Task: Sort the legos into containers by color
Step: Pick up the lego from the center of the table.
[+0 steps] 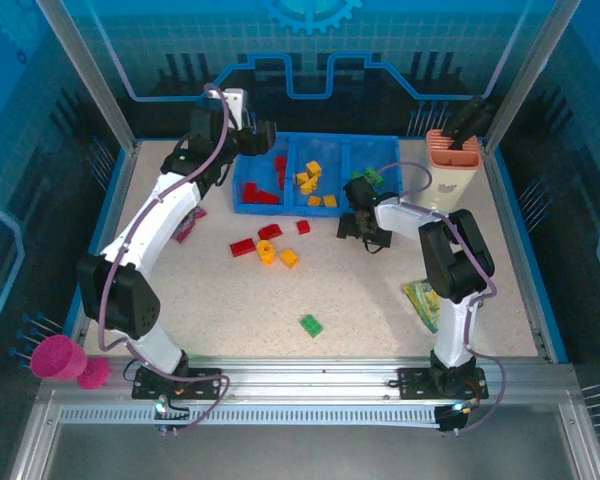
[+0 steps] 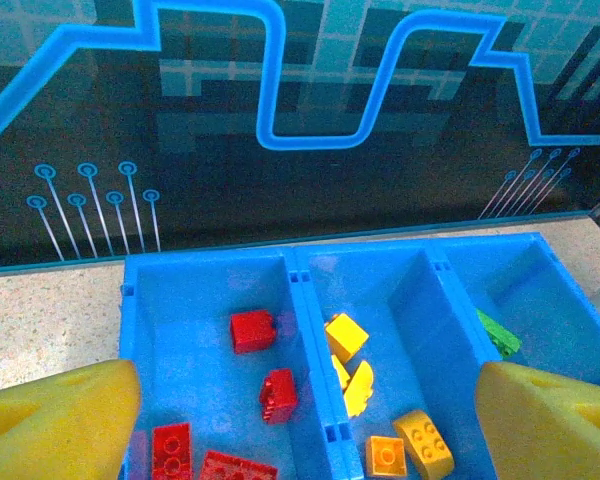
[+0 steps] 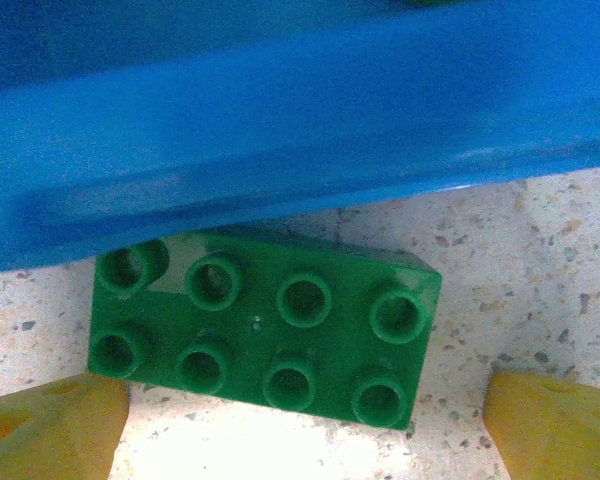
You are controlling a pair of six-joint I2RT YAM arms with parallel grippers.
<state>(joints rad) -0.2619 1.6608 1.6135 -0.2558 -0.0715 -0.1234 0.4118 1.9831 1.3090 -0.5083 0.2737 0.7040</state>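
Across the speckled tabletop [image 1: 360,290], walled by blue-lit panels, sorting legos into the blue bin [image 1: 320,210]. Hovering the left gripper [image 2: 300,420] high over the bin's left end, yellow pads [image 2: 50,420] spread wide and gripping nothing, probably set that far apart to stay clear of the dividers. Looking ahead between those pads: red bricks [image 2: 252,330] in the compartment before the left pad, yellow bricks [image 2: 346,336] in the middle one, a small green brick [image 2: 498,335] in the compartment before the right pad, each color apart as the task asks. Straddling a green two-by-four brick [image 3: 270,340] with the right gripper [image 3: 300,430], fingers [image 3: 550,420] also wide, one just beside each short end, not yet squeezing. Lying studs up on the table between and slightly ahead of these fingers, its far long side tucked against the bin's outer wall; hence, by the look of it, gripping across the length, since the wall is blocking any finger from the far side. Judging this one bound for the compartment just beyond the fingertips. Leaving for later, well off to the left of the right fingers, loose red pieces [image 1: 242,247] and yellow pieces [image 1: 288,257], plus another green piece [image 1: 311,325] back toward the arm bases.
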